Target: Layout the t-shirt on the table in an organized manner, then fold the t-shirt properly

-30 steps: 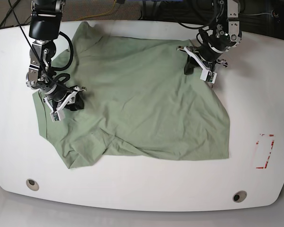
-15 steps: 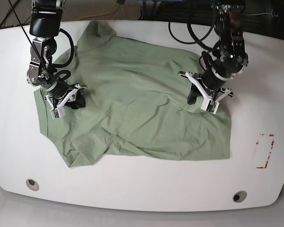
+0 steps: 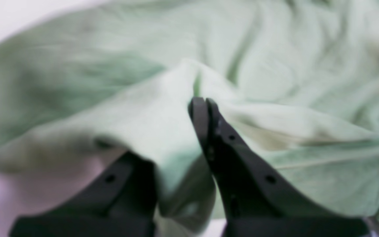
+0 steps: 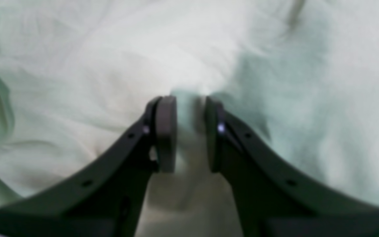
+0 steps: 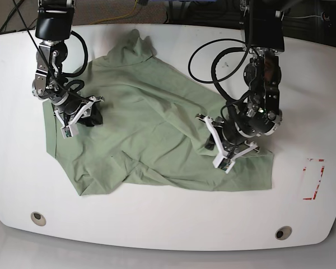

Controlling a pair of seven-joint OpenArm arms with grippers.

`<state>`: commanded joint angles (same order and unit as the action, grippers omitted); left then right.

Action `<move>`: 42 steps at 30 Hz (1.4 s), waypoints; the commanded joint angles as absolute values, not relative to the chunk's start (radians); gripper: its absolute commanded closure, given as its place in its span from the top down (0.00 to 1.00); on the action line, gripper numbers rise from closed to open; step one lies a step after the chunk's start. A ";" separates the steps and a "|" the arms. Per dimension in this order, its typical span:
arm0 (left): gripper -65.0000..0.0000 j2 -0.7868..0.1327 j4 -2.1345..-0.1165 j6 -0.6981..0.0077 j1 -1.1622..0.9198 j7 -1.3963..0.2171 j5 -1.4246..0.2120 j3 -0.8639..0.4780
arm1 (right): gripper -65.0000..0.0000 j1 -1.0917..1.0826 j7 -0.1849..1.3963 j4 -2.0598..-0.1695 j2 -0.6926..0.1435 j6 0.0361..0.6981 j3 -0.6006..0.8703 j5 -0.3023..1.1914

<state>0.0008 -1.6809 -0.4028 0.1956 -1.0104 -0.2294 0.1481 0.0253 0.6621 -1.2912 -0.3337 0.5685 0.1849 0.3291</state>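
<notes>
Left claw (image 5: 228, 147) dragged t-shirt (image 5: 151, 112) fold inward | wrist views: left pinching cloth, right claw (image 4: 189, 131) not

wrist views: blurred | t-shirt (image 3: 275, 49) cut by frame edges | table (image 5: 168, 224) corners cropped

Base looks down; wrist views close on t-shirt (image 5: 151, 112)

No readable text, labels, brands or numbers showed anywhere; the red tape marks (image 5: 313, 179) on the table (image 5: 168, 224) carried no lettering.
</notes>
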 joint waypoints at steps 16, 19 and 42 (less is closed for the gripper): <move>0.04 0.041 -1.621 -0.401 0.226 -1.003 -0.228 0.317 | 0.23 0.050 0.667 -1.303 -0.332 0.568 0.185 0.329; 0.04 0.041 -1.580 -0.400 0.257 -1.003 -0.228 0.328 | 0.23 0.051 0.667 -1.303 -0.332 0.568 0.185 0.329; 1.00 -0.094 -1.741 -0.403 0.255 -1.009 -0.231 0.435 | 0.23 0.073 0.667 -1.330 -0.311 0.568 0.183 0.328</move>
